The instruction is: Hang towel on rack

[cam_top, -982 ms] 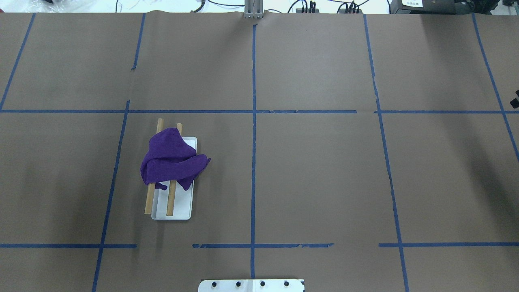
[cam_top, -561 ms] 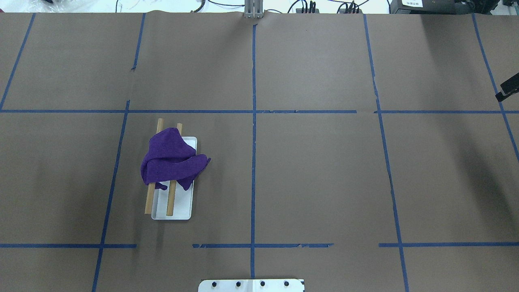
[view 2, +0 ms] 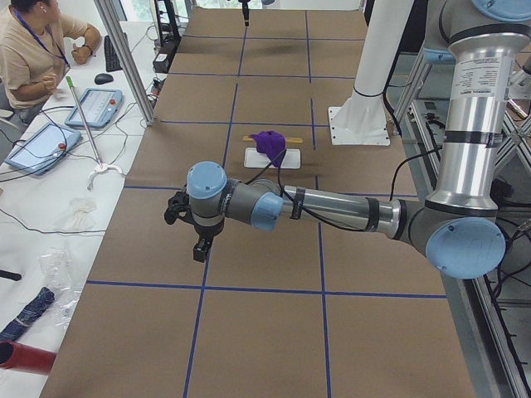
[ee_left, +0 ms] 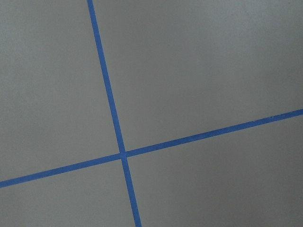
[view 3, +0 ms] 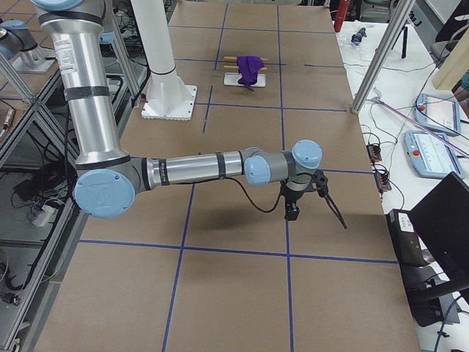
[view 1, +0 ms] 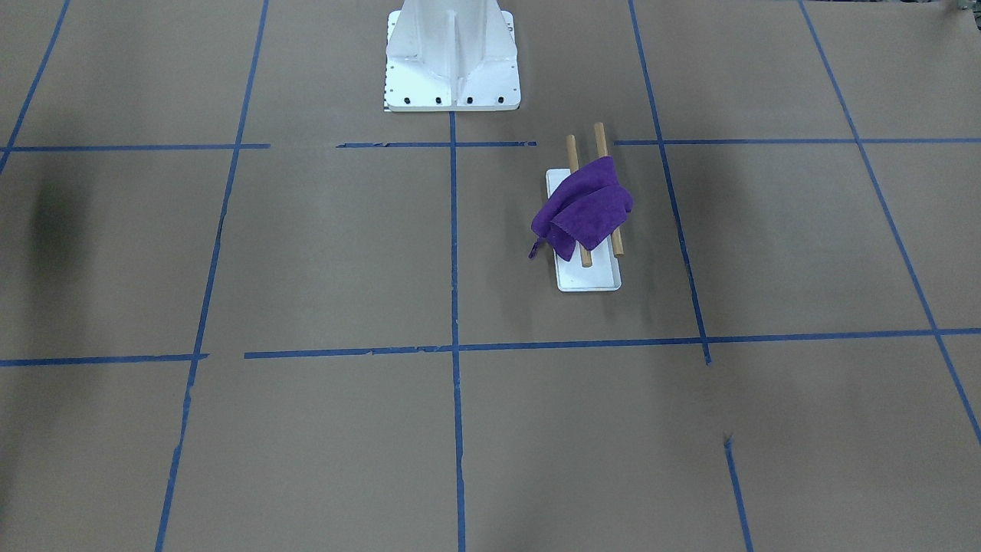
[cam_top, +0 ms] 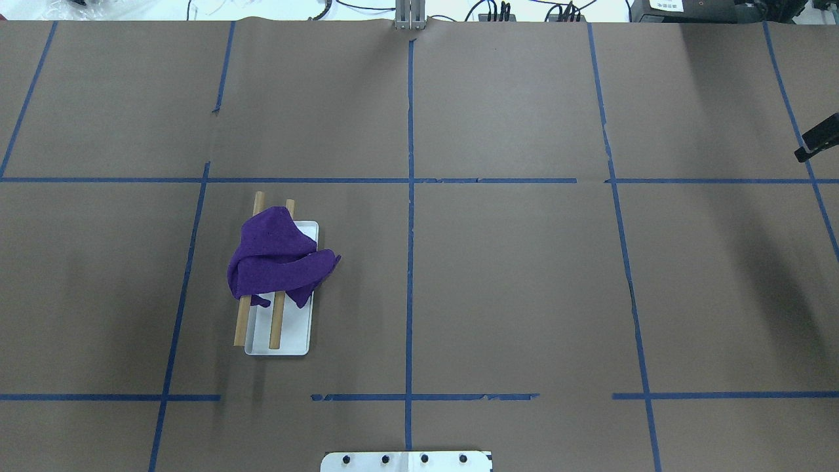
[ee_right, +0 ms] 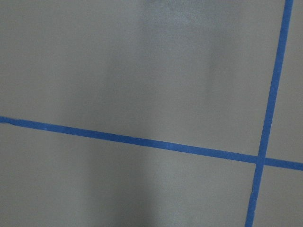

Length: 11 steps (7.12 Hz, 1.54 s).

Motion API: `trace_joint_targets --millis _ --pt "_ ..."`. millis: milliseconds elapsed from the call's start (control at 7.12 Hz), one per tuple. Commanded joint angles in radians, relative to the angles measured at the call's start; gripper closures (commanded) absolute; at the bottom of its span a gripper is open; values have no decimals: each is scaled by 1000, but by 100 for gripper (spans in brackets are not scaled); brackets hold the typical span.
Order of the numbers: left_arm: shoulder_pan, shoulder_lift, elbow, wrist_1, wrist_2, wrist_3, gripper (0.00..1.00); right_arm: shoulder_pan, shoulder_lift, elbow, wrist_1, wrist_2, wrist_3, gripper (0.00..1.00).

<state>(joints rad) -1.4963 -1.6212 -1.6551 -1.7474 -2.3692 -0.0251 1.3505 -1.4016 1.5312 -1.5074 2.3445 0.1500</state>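
Exterior front-facing view: the purple towel [view 1: 586, 208] is draped, bunched, across both wooden rods of the rack [view 1: 588, 277], which stands on the brown table [view 1: 306, 253] near the white pedestal base [view 1: 452, 96]; one towel corner hangs past the rack's white plate. No arm is in frame. Overhead exterior view: the towel [cam_top: 275, 259] covers the far half of the rack [cam_top: 292, 334], leaving the near rod ends bare. A black fragment of the right gripper [cam_top: 817, 144] enters at the right edge, well apart from the rack; its jaw opening cannot be determined. Exterior left view: the left gripper [view 2: 199, 247] points down above the table, well apart from the towel [view 2: 270, 141]; its jaw opening cannot be determined. Exterior right view: the right gripper [view 3: 311, 209] points down over the table, carrying nothing visible. Both wrist-mounted views: only brown table surface and crossing blue tape lines [ee_left: 124, 154].
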Motion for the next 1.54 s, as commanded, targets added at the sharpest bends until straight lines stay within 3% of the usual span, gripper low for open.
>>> trace_joint_targets --millis 0,1404 --pt "-1 12 -69 9 4 1 0 1 -5 0 16 -10 -1 0" --pt "22 0 -41 3 5 1 0 -1 10 1 23 4 3 0"
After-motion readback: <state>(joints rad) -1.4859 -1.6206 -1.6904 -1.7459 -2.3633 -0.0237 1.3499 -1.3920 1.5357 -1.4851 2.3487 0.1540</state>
